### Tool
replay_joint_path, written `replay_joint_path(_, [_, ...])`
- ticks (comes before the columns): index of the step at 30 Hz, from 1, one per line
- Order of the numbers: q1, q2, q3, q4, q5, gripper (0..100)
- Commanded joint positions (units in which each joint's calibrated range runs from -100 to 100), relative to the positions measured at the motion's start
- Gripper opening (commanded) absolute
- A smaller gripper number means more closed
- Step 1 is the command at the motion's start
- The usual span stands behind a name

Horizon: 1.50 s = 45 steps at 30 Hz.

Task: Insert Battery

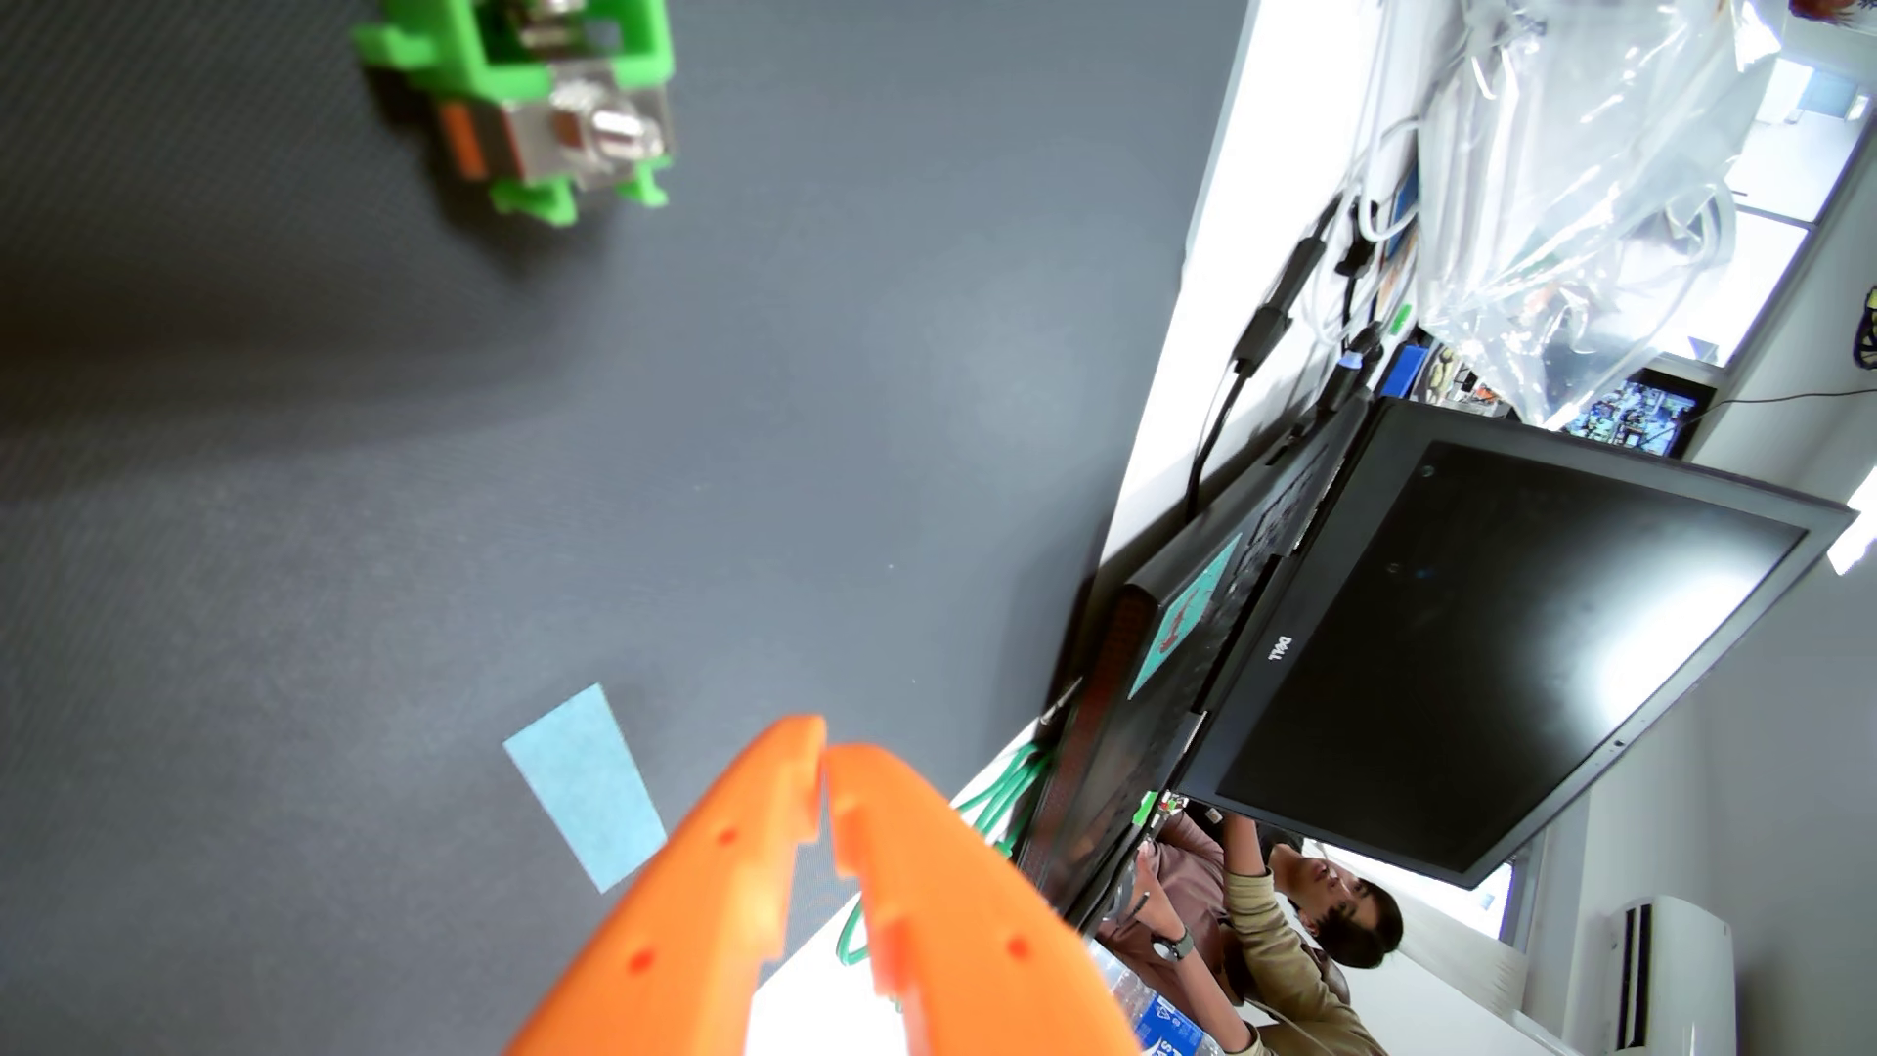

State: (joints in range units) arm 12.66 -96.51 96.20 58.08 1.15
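In the wrist view, my orange gripper [825, 751] enters from the bottom edge, its two fingertips touching with nothing between them. A green plastic holder [518, 61] with metal parts in it lies at the top left on the dark grey mat, far from the gripper. A silvery metal piece with a stud [599, 132] sits in the holder's lower side; whether this is the battery I cannot tell. No separate loose battery shows.
A pale blue tape patch [584, 782] lies on the mat [508, 457] just left of the fingertips. Past the mat's right edge stand a Dell laptop [1473, 650], cables, a clear plastic bag [1584, 183] and a person [1310, 914].
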Motion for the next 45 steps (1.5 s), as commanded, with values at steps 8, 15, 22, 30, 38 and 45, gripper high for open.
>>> replay_joint_path(8, [0.45, -0.41, -0.52, -0.07, -0.38, 2])
replay_joint_path(15, [0.09, -0.41, -0.52, -0.07, -0.12, 2])
replay_joint_path(22, [0.09, -0.41, -0.52, -0.07, -0.12, 2])
replay_joint_path(30, [0.09, -0.41, -0.52, -0.07, -0.12, 2])
replay_joint_path(38, [0.09, -0.41, -0.52, -0.07, -0.12, 2])
replay_joint_path(45, [0.09, -0.41, -0.52, -0.07, -0.12, 2])
